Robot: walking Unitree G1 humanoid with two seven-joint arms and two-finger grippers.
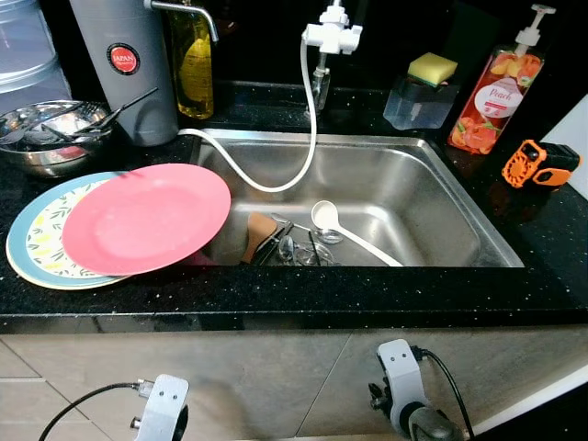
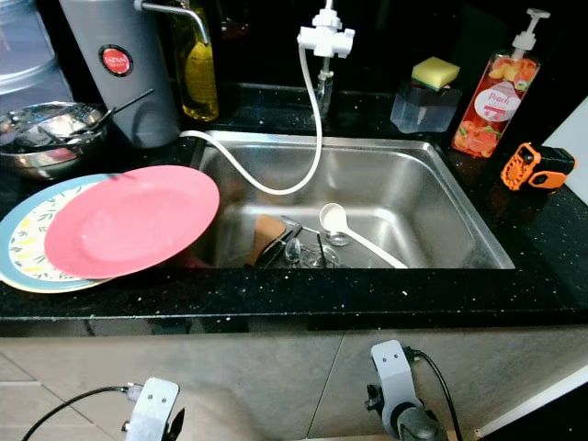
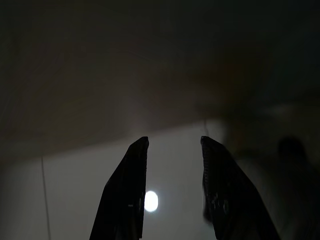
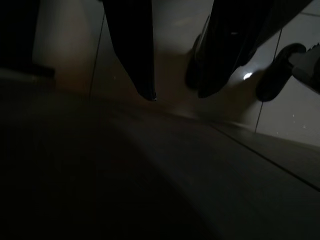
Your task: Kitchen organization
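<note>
Two grippers move below the counter front, nearest the camera: the left gripper (image 3: 172,145) with its black fingers spread apart over dim pale floor, the right gripper (image 4: 177,92) likewise parted above tiled floor. Past the speckled black counter (image 1: 303,294), a round pink plate (image 1: 145,218) lies tilted on a patterned plate (image 1: 28,241), its rim overhanging the left edge of the stainless sink (image 1: 441,197). In the basin's near part sit a brown item (image 1: 260,230), some glassware (image 1: 299,250) and a white ladle (image 1: 354,234), whose long handle runs from the bowl at mid-basin toward the near right corner. The right half of the basin floor is bare smooth steel. A white hose (image 1: 308,129) curves down from the tap (image 1: 331,32) and loops left. Farther back stand a steel bowl (image 1: 50,138) holding utensils, a grey cylinder (image 1: 124,64), an oil bottle (image 1: 193,60), a yellow sponge (image 1: 433,67) on a clear holder, a peach soap pump (image 1: 496,92), and an orange tool (image 1: 540,163) at the right.
</note>
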